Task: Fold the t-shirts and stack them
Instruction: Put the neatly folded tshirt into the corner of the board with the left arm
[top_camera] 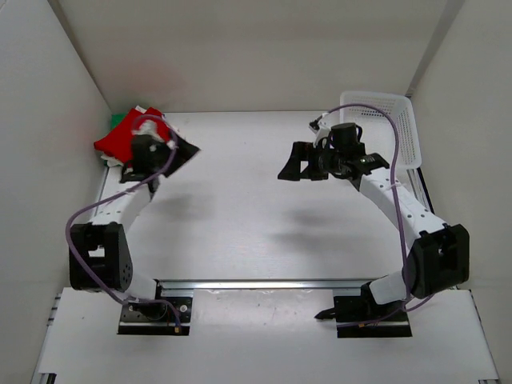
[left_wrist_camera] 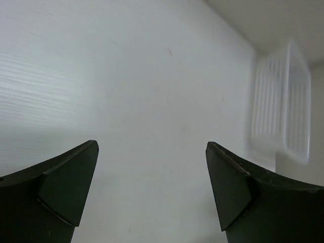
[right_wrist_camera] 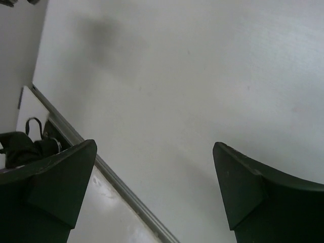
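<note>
Both grippers spread wide, nothing held; t-shirts (top_camera: pixel 128 132) heaped in far-left corner of table (top_camera: pixel 240 208).

Left gripper (left_wrist_camera: pixel 151 147) fully open and empty, hanging at the right edge of the heap, pointed away across bare table towards the mesh basket (top_camera: pixel 392 120); contact between wrist and cloth not discernible. Right gripper (right_wrist_camera: pixel 155 146) equally wide and empty, mid-table, well apart from the shirts. Red shirt (top_camera: pixel 116 144) showing most, green (top_camera: pixel 118 120) and white (top_camera: pixel 148 112) peeking out behind; looks rumpled, fold quality not judgeable. Likely step: clearing off the stack. Best done by lifting left straight up before swinging, to avoid snagging red cloth and dragging layers askew.
</note>
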{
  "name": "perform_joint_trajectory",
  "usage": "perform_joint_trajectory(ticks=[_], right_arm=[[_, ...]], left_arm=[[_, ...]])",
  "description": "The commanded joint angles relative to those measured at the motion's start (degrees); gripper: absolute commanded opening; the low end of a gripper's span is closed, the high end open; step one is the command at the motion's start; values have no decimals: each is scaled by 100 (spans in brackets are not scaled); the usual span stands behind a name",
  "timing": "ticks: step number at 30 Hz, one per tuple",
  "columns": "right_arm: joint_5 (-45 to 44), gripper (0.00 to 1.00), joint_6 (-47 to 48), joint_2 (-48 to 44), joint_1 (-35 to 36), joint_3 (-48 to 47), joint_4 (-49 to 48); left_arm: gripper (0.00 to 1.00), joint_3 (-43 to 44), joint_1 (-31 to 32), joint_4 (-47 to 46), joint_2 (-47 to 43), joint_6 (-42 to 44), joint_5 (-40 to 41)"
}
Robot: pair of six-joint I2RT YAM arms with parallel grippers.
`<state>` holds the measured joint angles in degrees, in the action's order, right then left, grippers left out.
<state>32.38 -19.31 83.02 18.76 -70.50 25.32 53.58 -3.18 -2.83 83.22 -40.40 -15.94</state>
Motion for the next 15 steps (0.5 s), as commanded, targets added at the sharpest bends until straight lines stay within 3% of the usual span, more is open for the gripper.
perform_joint_trajectory(ticks=[1, 3, 9, 15], right_arm=[[-328, 100, 138, -418, 57, 684, 96], [-609, 99, 121, -796, 250, 1133, 69], [-426, 100, -126, -1525, 75, 2523, -492], [-460, 99, 6, -1518, -110, 2893, -625]], left_arm=[[99, -50, 1274, 634, -52, 682, 302], [99, 21, 2124, 880, 89, 919, 197], [99, -743, 3462, 354, 80, 727, 13], [99, -902, 3641, 265, 169, 718, -66]])
